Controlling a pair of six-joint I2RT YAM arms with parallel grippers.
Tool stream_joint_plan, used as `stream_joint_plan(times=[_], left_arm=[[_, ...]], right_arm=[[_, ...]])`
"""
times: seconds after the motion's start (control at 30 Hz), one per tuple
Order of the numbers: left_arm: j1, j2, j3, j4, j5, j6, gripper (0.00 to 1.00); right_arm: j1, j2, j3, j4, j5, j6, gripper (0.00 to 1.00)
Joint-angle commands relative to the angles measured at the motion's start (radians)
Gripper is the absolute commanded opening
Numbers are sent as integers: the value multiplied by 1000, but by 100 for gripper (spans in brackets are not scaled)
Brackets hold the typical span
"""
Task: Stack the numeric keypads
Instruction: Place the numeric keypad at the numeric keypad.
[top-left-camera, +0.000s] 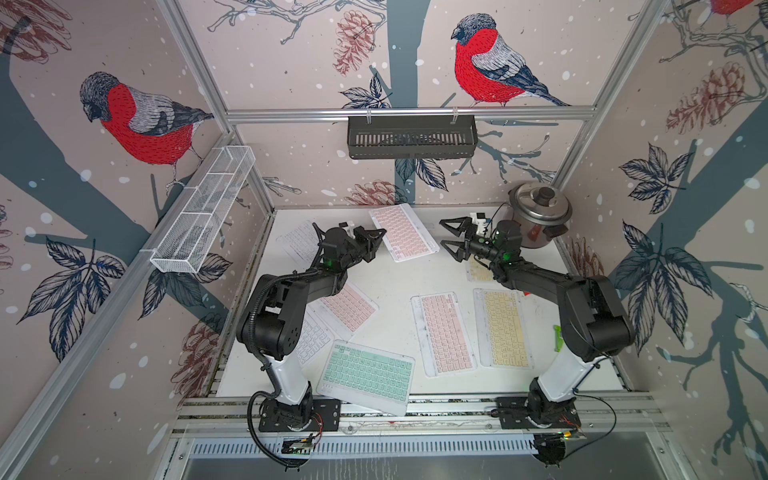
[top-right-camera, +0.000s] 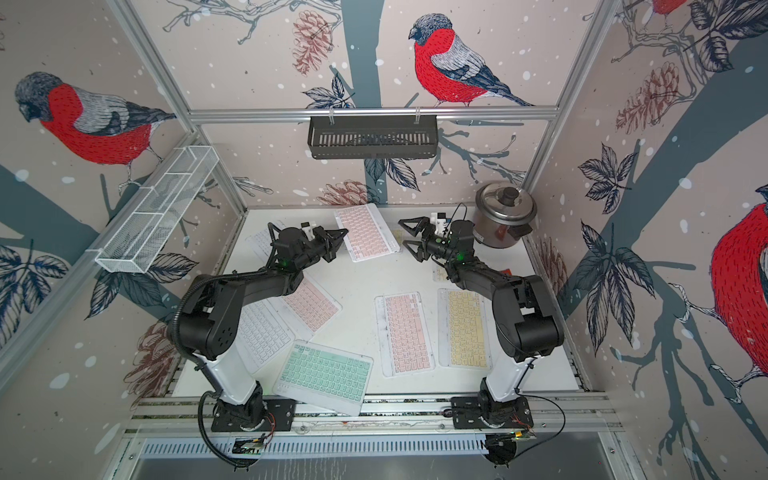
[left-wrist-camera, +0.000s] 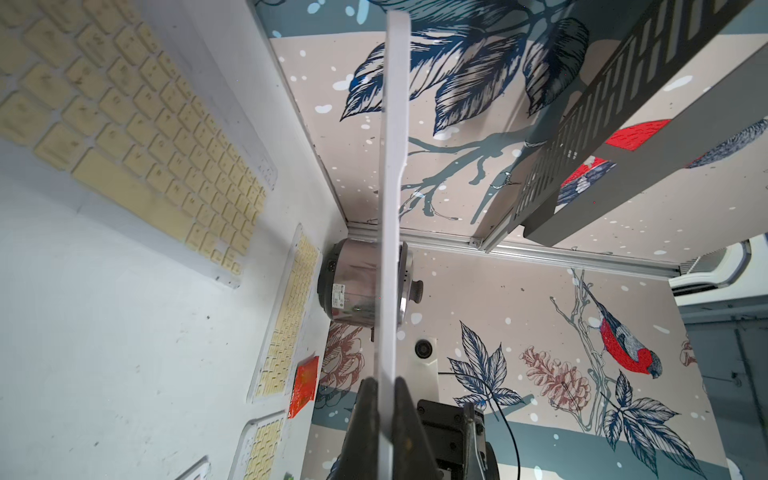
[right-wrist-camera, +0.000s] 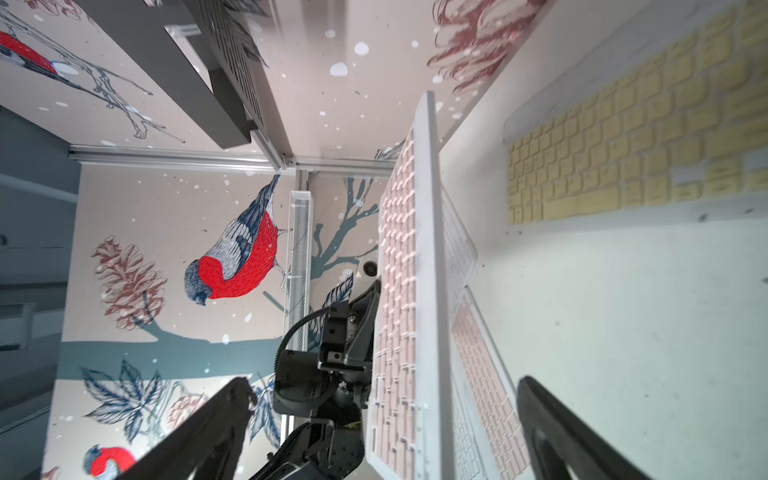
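My left gripper (top-left-camera: 379, 239) (left-wrist-camera: 385, 399) is shut on the edge of a pink numeric keypad (top-left-camera: 405, 232) (right-wrist-camera: 399, 291) and holds it tilted above the back of the table. The left wrist view shows this keypad edge-on (left-wrist-camera: 392, 187). My right gripper (top-left-camera: 444, 234) (right-wrist-camera: 382, 415) stands wide open at the keypad's opposite end, its fingers (right-wrist-camera: 208, 428) clear of it. Other keypads lie flat: mint green (top-left-camera: 365, 374), pink (top-left-camera: 446, 332), yellow (top-left-camera: 503, 328), pink (top-left-camera: 349, 307) and white (top-left-camera: 309, 338) under the left arm, white (top-left-camera: 297, 241) at back left, and yellow (top-left-camera: 478, 270) under the right arm.
A steel rice cooker (top-left-camera: 540, 212) stands in the back right corner. A small green packet (top-left-camera: 558, 336) lies by the right arm, with a red packet (left-wrist-camera: 305, 384) near the right wall. A black basket (top-left-camera: 411, 137) and a white wire basket (top-left-camera: 208, 208) hang on the frame.
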Motion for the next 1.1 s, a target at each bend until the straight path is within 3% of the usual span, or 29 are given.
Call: stream_joint_plan(times=[0.0,0.1,0.33,0.53,0.6,0.67,0.8,1.07], left_arm=[[-7,23,39,48,-113,34,0],[-32,41,44,89,-265,35,0],[-126,82,72,164,-629,29,0],[-176,129,111,174,-714,-27,0],[-188,130,108,182,-722,-35,0],[-200,132,112,188,-721,-33,0],[-217,130,99,195,-731,-36,0],[-215,127,55,250,-688,-27,0]], right_arm=[[-9,-27,60,-301,62,-268,100],[-6,-37,117,-451,118,-369,100],[89,-80,1,-222,194,-144,100],[153,-5,10,-18,217,0,97],[152,20,36,-30,239,0,94],[151,59,64,19,238,11,83],[152,130,144,36,242,16,72],[114,213,230,-33,225,-85,14]])
